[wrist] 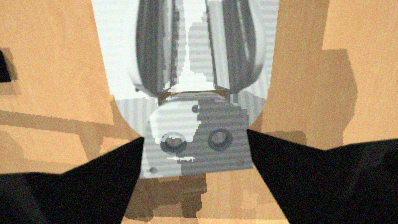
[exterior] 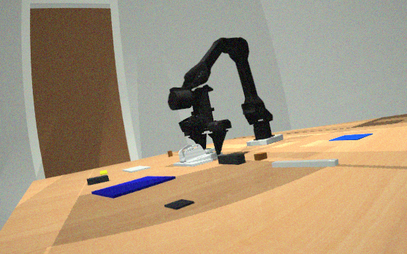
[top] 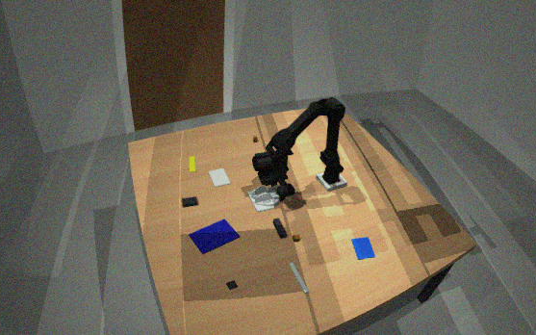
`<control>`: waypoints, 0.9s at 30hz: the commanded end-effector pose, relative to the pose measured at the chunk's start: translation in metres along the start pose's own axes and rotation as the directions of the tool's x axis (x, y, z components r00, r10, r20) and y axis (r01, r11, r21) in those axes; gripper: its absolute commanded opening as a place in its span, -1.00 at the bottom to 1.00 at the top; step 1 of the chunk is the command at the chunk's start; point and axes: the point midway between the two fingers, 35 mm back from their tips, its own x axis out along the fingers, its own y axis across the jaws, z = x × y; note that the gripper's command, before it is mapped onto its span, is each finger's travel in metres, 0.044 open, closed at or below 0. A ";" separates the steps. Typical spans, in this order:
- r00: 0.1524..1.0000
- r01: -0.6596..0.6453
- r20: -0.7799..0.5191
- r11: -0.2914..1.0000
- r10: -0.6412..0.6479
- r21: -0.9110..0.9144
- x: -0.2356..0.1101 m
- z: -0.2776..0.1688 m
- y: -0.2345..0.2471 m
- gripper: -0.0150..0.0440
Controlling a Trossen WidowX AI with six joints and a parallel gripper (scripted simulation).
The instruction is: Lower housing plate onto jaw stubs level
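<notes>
The grey housing plate [wrist: 197, 120] lies across the near ends of the two jaws, with its two round holes showing a round end in each. My gripper [wrist: 195, 138] [exterior: 212, 150] is shut on the housing plate, one finger at each side edge. The two long grey jaws, left [wrist: 155, 50] and right [wrist: 235, 50], lie side by side on the white base [wrist: 106, 40] [exterior: 181, 165] [top: 265, 208], with a gap between them. The plate looks close to level but slightly turned. Whether it sits fully down on the stubs cannot be told.
A black block [top: 279, 227] [exterior: 231, 158] and a small brown cube [top: 296, 238] [exterior: 260, 156] lie near the base. A light grey bar [top: 299, 277] [exterior: 304, 163], a dark blue slab [top: 215, 236] [exterior: 134, 187] and a white card [top: 219, 177] [exterior: 137, 168] lie farther off.
</notes>
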 end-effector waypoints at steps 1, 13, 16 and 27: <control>1.000 0.004 0.005 1.000 -0.004 -0.003 0.000 0.001 -0.001 0.70; 1.000 0.004 0.005 1.000 -0.004 -0.003 0.002 0.001 -0.001 0.70; 1.000 0.004 0.005 1.000 -0.004 -0.003 0.002 0.001 -0.001 0.70; 1.000 0.004 0.005 1.000 -0.004 -0.003 0.004 0.001 -0.001 0.70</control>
